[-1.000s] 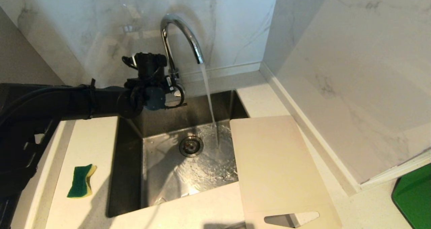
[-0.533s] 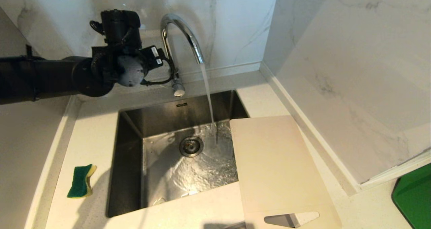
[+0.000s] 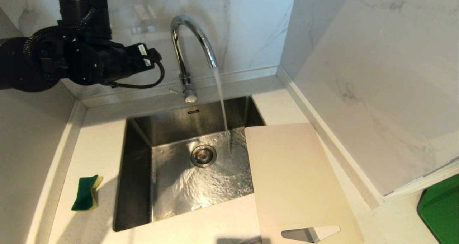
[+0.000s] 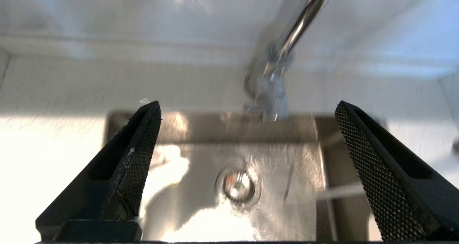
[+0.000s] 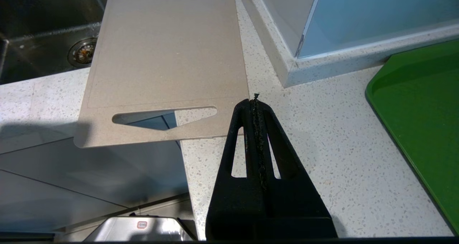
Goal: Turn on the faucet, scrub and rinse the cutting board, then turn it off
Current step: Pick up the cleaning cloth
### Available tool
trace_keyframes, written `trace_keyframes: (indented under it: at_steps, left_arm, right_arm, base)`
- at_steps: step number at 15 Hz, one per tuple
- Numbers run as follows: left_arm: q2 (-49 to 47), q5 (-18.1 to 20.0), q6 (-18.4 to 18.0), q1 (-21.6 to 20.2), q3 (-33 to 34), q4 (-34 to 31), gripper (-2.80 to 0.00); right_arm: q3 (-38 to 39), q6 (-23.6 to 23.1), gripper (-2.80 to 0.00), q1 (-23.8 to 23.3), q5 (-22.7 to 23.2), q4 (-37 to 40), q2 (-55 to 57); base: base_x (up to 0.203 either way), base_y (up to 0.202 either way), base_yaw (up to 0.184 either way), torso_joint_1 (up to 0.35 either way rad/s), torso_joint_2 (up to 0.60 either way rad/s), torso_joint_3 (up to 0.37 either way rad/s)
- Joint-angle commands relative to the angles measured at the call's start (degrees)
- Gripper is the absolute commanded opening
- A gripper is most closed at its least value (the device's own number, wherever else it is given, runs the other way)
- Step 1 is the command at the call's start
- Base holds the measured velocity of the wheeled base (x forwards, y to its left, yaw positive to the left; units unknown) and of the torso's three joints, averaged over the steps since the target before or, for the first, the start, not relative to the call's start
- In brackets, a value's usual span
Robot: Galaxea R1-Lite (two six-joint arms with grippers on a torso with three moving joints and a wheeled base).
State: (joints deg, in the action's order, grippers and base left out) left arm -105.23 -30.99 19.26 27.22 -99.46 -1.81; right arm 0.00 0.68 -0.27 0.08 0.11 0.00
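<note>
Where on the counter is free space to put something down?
Free: pale speckled countertop between the green-yellow sponge and back wall, and the front strip before the steel sink. Crowded: right side, under the beige plastic cutting board.

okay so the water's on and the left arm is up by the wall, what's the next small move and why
Probably lower the open left gripper toward the green sponge on the counter. The faucet already runs into the sink, and the cutting board lies unscrubbed.

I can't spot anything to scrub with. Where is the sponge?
In the head view the green and yellow sponge lies on the countertop left of the sink, at its near corner, far from the cutting board.
</note>
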Motion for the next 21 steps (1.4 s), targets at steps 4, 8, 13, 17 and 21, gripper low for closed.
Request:
trace_keyframes:
  at_steps: [4, 8, 13, 17, 21]
  left_arm:
    - [8.28, 4.82, 0.09, -3.54, 8.68, -4.45, -2.80]
    - [12.89, 15.39, 0.00, -6.59, 16.71, -8.72, -2.80]
    - [19.10, 29.20, -1.67, -14.79, 26.24, -17.03, -2.80]
    - [24.43, 36.35, -13.49, -23.87, 34.85, -22.08, -2.80]
    - [27.18, 36.31, -13.38, -26.31, 39.73, -23.29, -2.80]
  right_arm:
    - [0.00, -0.07, -2.80, 0.00, 0.01, 0.07, 0.00]
    - [0.00, -0.03, -2.80, 0.00, 0.01, 0.03, 0.00]
    - [0.00, -0.07, -2.80, 0.00, 0.01, 0.01, 0.00]
    - [0.00, 0.01, -2.80, 0.00, 0.01, -0.01, 0.00]
    - [0.00, -0.07, -2.80, 0.00, 0.01, 0.03, 0.00]
  base:
    - [0.000, 0.000, 0.000, 0.000, 0.00, 0.000]
    - [0.000, 0.000, 0.000, 0.000, 0.00, 0.000]
    - [0.000, 0.000, 0.000, 0.000, 0.00, 0.000]
    - [0.000, 0.000, 0.000, 0.000, 0.00, 0.000]
    - [0.000, 0.000, 0.000, 0.000, 0.00, 0.000]
